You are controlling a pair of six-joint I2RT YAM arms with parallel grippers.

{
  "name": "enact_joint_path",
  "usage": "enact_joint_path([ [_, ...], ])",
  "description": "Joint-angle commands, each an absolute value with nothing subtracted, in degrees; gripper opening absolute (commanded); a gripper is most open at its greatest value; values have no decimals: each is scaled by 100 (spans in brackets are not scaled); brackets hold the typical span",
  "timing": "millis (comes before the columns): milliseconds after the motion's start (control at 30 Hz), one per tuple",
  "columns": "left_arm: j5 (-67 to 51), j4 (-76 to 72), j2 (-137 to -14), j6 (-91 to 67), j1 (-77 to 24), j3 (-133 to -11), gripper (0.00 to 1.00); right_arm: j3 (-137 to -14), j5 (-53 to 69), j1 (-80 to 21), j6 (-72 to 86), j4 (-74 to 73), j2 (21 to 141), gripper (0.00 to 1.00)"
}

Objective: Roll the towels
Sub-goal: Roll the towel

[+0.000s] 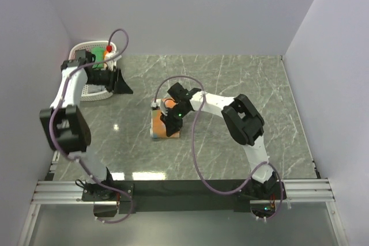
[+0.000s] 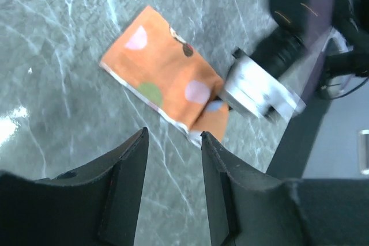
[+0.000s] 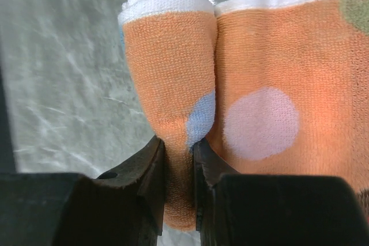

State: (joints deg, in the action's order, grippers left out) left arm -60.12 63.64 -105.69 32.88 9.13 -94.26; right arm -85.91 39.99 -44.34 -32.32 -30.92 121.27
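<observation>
Low on orange towel point(image 3: 271, 84), right gripper point(image 3: 179, 149)

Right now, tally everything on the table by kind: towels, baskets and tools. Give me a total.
orange towel: 1
white basket: 1, cloths inside too hidden to count
tools: 0
Total: 2
</observation>
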Motion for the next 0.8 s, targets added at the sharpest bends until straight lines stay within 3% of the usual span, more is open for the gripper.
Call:
enact_joint_path([
  [0, -5679, 5452, -9433, 3163, 870, -8390, 48, -9104, 4780, -4193, -3155, -4384, 12848, 0],
  [200, -4625, 4940, -7464, 4173, 529, -6403, 55, -10054, 5580, -3885, -3191, -5571, 13771, 0],
  [300, -3881, 4572, -6480, 4553, -269, -5376, 56, -10204, 5756, -3841, -3033, -5695, 13992, 0],
  [467, -2639, 2605, -5162, 4509, -2151, -3808, 60, -10581, 5880, -3832, -2699, -5932, 14404, 0],
  [633, -1663, 1373, -5648, 4807, -3592, -3006, 59, -11249, 6134, -3779, -2646, -6635, 15045, 0],
  [767, -1521, 889, -6292, 5018, -3928, -3024, 59, -11189, 6214, -3735, -2470, -6531, 15047, 0],
])
